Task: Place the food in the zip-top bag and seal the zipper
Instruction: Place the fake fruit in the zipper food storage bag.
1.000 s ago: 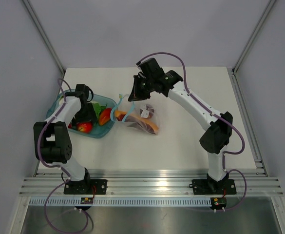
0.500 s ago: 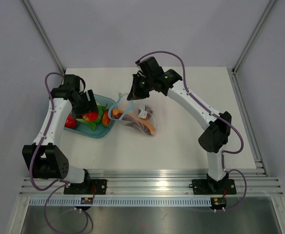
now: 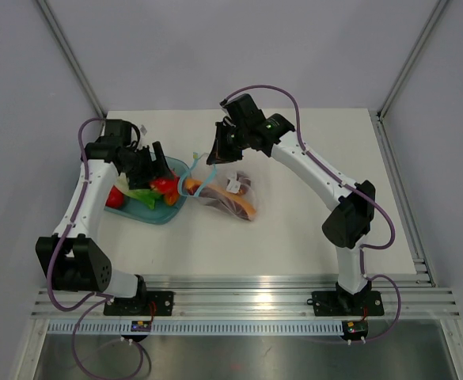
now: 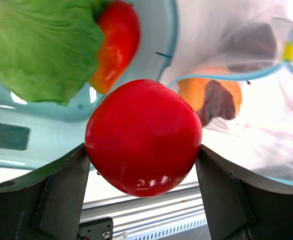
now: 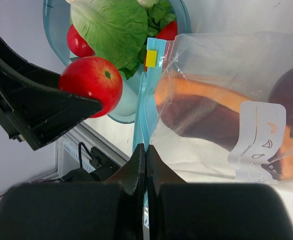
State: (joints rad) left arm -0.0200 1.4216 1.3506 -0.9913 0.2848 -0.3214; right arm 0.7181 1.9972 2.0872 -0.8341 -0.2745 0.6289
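The bowl and the right hand pinching the zipper crowd the zip-top bag; nearer table lies open.

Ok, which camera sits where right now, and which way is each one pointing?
Top external: above and behind the bases, looking down on the table; left arm and right arm show.
Left wrist: looks past its left fingers, which grip the red food, toward bowl and zip-top bag.
Right wrist: looks down its shut right fingers pinching the zipper.
Shared: both wrist views show red food, bowl, zip-top bag.
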